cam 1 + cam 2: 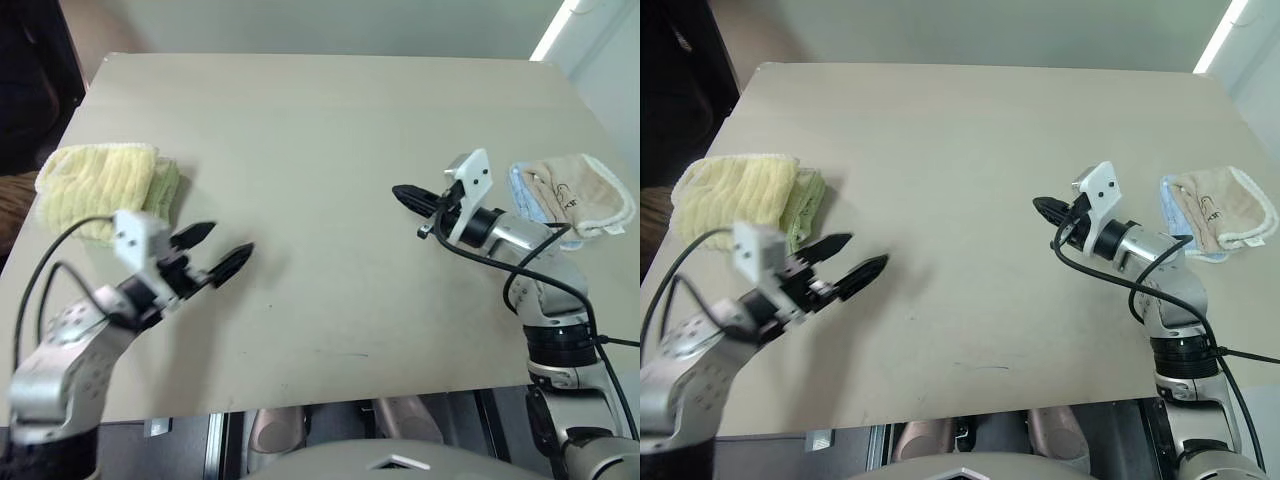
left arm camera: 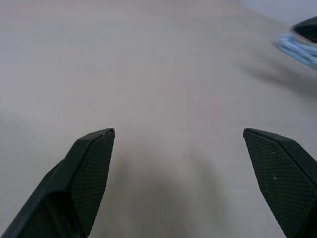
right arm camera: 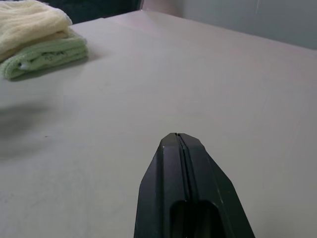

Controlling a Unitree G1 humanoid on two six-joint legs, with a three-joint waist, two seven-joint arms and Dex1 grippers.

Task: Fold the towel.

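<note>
The towel (image 1: pixel 95 185), pale yellow ribbed terry, sits folded at the left edge of the frame on the table (image 1: pixel 330 150), stacked on a green towel (image 1: pixel 165 190) whose edge peeks out on its right side. It looks already folded into a thick pad, so I judge the folding mostly done or the stack set aside. My left gripper (image 1: pixel 212 252) hangs over bare table in the lower left of the frame, just right of and below the stack, its 2 fingers spread wide with nothing between them. My right gripper (image 1: pixel 408 197) is at the right of centre, pointing left, its fingers pressed fully together and empty. Behind it, at the right edge, lies a beige towel (image 1: pixel 580 195) with a dark logo on top of a light blue cloth (image 1: pixel 528 200). The yellow towel should be light, soft and limp, with a grippy pile; it will sag and drape if lifted. I would pinch it at a hemmed corner, where the stitching gives a firmer edge.
</note>
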